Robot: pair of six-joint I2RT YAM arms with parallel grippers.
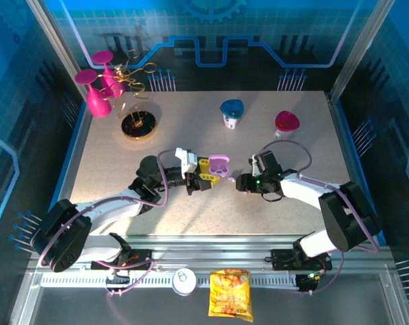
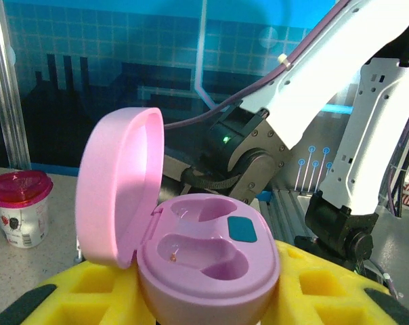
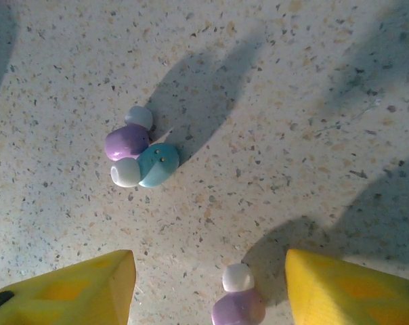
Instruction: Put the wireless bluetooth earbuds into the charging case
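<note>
**Open lilac case in grip; earbuds loose on table**

- Held item: the left gripper (image 2: 204, 301) is clamped on the charging case (image 2: 211, 261). Its lid (image 2: 116, 189) stands raised at the left of the left wrist view, and a teal patch (image 2: 242, 229) shows beside the wells.
- Free hand: the right gripper (image 3: 208, 267) has its fingers spread, grasping nothing, over the table (image 3: 313, 101).
- Loose items: the lilac earbud (image 3: 126, 142) and blue earbud (image 3: 157, 164) lie touching, upper left of centre in the right wrist view.
- A second lilac earbud (image 3: 237, 308) lies at the bottom edge, between the fingertips.
</note>
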